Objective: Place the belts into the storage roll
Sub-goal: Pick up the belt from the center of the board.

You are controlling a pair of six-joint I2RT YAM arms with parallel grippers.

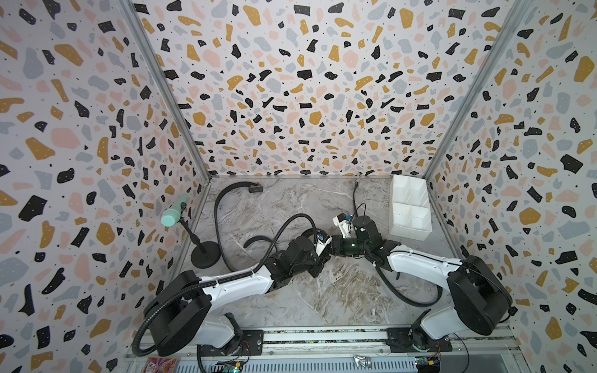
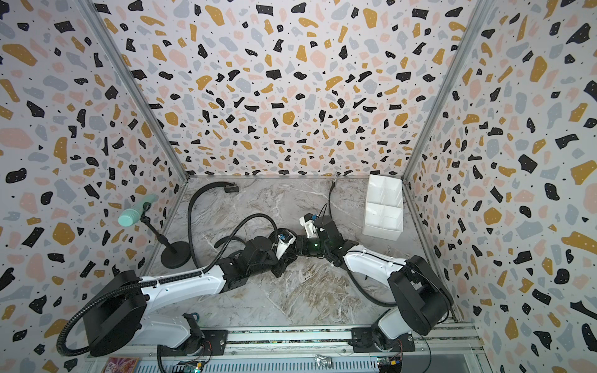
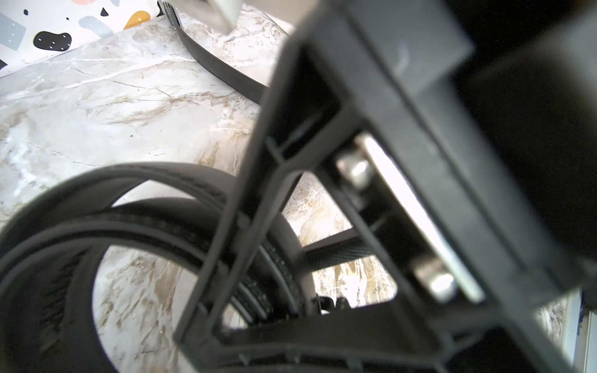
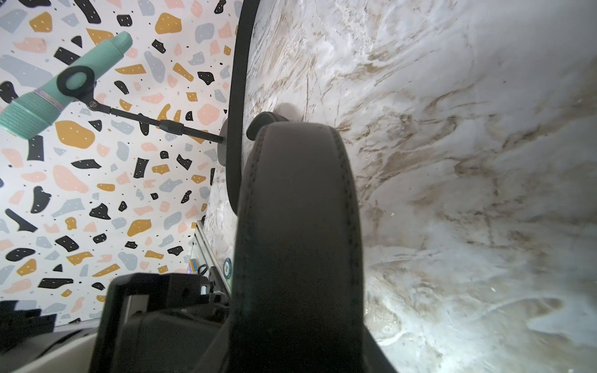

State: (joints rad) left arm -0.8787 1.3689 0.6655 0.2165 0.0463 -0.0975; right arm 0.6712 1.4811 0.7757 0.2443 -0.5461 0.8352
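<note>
Both grippers meet at mid-table. My right gripper [image 1: 334,247] is shut on a wide, stitched black belt [image 4: 297,226] that runs out from between its jaws. The same belt is rolled into a coil [image 3: 129,200] close in front of my left gripper [image 1: 323,258], which is closed on it, its jaws mostly hidden. A loop of this belt [image 1: 255,240] shows beside the left arm. A second wide belt [image 1: 218,210] curves along the table's left side to its black buckle [image 1: 255,188]. A thinner belt [image 1: 355,197] lies near the back wall. The white storage roll [image 1: 410,206] stands at the back right, its cells showing nothing inside.
A mint-green cylinder [image 1: 172,214] on a black round-based stand [image 1: 205,258] stands at the left wall. The left arm's ribbed cable hose [image 1: 290,222] arches over the middle. Patterned walls close in the marble table [image 1: 323,290] on three sides.
</note>
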